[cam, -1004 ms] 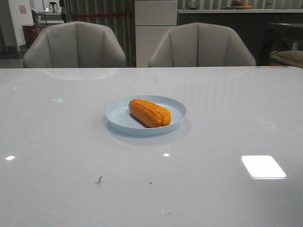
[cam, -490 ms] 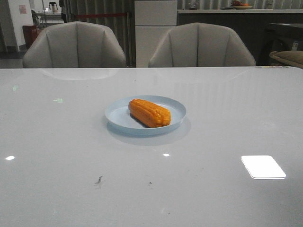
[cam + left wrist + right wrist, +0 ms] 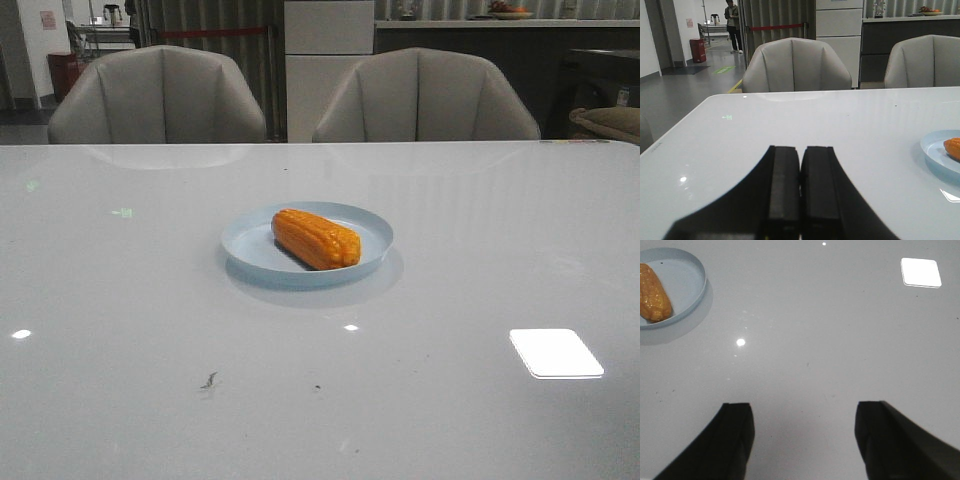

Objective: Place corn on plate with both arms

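On plate: corn | left gripper closed | right gripper spread

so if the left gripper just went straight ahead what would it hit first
Probably nothing on the table: the shut left gripper points over bare tabletop toward the chair beyond the far edge. The plate lies off to the side.

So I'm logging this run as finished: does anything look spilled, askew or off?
Nothing stands out. The corn lies wholly inside the plate, clear of both claws. Only small dark specks mark the table.
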